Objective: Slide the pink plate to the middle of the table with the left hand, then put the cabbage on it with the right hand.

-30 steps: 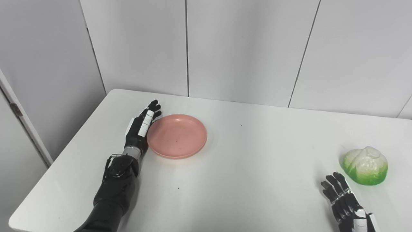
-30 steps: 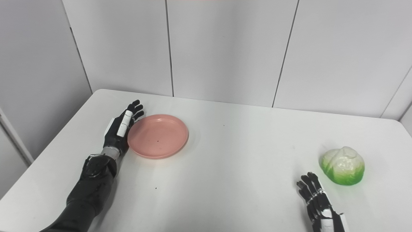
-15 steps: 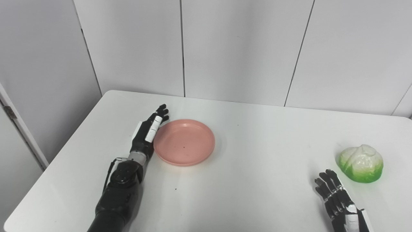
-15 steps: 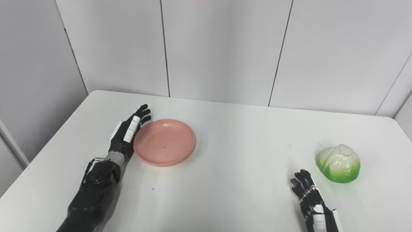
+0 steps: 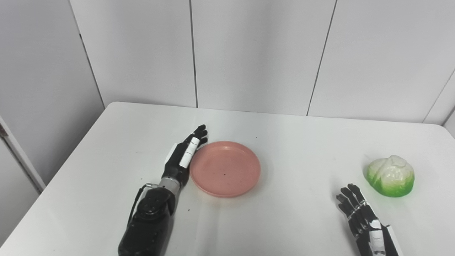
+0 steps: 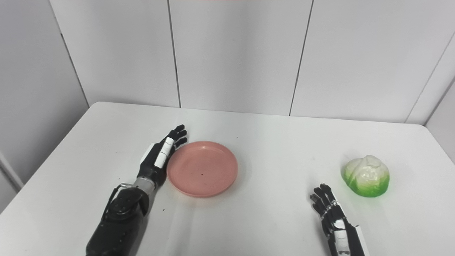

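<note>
Left robot hand (image 5: 184, 158), open and flat against the pink plate (image 5: 225, 168), has pushed it rightward toward the counter (image 5: 291, 142) middle; right robot hand (image 5: 359, 213) waits open near the cabbage (image 5: 390, 175).

A white table (image 5: 291, 220) carries a pink plate (image 5: 225, 168) left of its middle and a green-and-white cabbage (image 5: 390, 175) far to the right, well apart.
</note>
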Available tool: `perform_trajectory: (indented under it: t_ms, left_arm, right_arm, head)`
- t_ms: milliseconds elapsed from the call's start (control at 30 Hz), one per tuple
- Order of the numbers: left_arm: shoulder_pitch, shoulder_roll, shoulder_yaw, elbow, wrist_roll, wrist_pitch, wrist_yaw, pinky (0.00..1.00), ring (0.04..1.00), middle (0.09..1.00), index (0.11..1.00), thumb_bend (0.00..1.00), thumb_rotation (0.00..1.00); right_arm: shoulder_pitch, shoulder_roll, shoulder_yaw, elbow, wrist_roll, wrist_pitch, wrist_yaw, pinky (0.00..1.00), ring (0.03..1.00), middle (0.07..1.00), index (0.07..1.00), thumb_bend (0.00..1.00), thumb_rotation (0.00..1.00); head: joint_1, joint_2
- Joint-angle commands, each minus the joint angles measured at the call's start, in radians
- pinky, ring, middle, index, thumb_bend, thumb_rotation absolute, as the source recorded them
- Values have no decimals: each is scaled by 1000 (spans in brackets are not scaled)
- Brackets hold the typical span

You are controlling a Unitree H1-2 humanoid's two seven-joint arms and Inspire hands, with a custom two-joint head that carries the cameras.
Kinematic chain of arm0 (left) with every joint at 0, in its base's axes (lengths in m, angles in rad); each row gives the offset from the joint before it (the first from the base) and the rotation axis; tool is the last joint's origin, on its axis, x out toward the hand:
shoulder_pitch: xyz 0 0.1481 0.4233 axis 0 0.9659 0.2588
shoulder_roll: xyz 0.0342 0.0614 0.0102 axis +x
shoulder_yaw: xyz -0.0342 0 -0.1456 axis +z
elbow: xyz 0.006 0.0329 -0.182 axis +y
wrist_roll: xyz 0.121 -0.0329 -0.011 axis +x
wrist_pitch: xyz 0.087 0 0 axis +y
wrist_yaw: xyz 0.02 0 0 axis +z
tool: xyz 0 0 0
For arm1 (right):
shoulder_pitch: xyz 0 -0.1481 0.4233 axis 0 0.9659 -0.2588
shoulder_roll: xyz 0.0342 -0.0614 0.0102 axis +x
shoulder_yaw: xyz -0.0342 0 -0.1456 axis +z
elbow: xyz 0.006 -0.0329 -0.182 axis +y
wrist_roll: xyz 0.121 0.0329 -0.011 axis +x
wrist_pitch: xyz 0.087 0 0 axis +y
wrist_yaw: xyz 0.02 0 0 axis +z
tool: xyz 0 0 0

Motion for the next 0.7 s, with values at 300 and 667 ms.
perform_trajectory:
  t_ms: [300,667]
  left_arm:
    - [18,-69,-41,-71,55,97,26,859,910,911,856,867,891]
    - [49,-105,-54,-146,85,163,61,852,894,897,861,828,920]
  right_arm:
    - [17,25,25,-26,-32,74,-14,944,901,912,920,918,981]
    - [10,72,57,-64,-70,129,-59,965,913,917,920,921,967]
  head:
    - [-51,18]
    - [-138,32]
